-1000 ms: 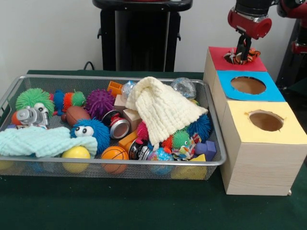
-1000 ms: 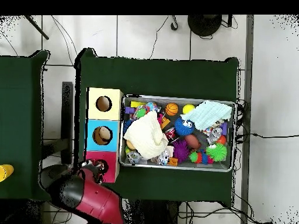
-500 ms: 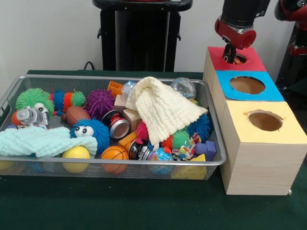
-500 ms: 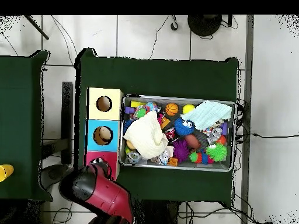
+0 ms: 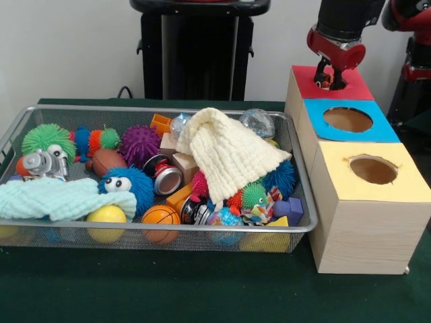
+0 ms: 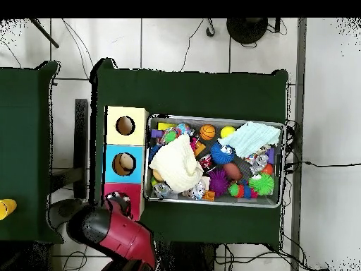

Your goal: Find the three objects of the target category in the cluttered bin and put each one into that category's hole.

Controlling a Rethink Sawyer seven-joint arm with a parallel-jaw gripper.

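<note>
The bin [image 5: 168, 228] is a silver wire-mesh basket on the green table, filled with toys. It also shows in the overhead view [image 6: 215, 118]. The hole [image 5: 335, 83] with the red surround tops the far end of the pale wooden box. My gripper [image 5: 329, 76] reaches down into this hole, its dark fingers partly hiding it. The fingers look open and an orange-and-black striped toy still shows between them. In the overhead view the red arm [image 6: 116, 236] covers the near part of the red top [image 6: 115, 190].
The same box carries a blue-topped hole [image 5: 348, 119] and a yellow-topped hole [image 5: 373, 169]. In the bin a cream knit cloth [image 5: 229, 153] and a mint cloth [image 5: 57, 197] lie over spiky balls, cans, small sports balls and blocks. The black pedestal [image 5: 199, 47] stands behind.
One second ago the gripper held an orange-and-black striped soft toy at the red hole. The toy still shows between the fingers, now open, and the gripper is slightly lower.
</note>
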